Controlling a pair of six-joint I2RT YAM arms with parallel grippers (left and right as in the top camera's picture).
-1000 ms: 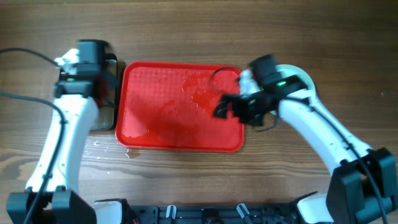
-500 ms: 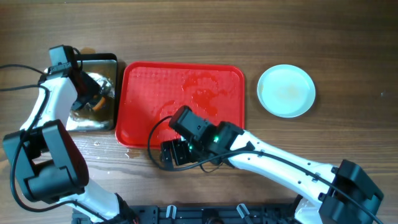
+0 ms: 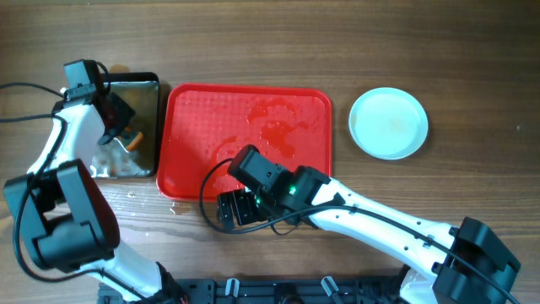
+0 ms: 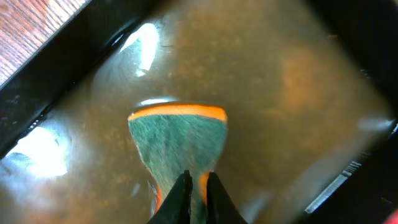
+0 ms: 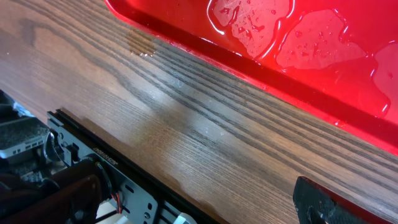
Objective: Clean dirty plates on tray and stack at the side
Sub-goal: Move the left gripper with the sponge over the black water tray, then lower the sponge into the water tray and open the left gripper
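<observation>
- The right gripper (image 3: 234,209) is held low over the wooden table (image 5: 155,124), just off the near edge of the tray (image 3: 202,127). Both dark fingers are caught by its wrist camera, and nothing is seen in its hold; it is wide open.
- The red tray is laid flat at the middle of the table. Puddles of water (image 5: 249,18) are spread over its pebbled floor, and a small wet patch is seen on the wood beside its near rim.
- The plates (image 3: 388,124) are set on the bare table to the right of the tray, apart from its rim. From above they are seen as one pale round disc, so their number cannot be told; a faint yellowish mark is shown near the middle.
- At the far left, the left gripper (image 4: 198,186) is lowered into a dark metal tray (image 3: 150,93) filled with murky water, just beside the red tray. Its fingertips are pinched tight on a green and orange sponge (image 4: 180,137), which is held against the wet tray floor.
</observation>
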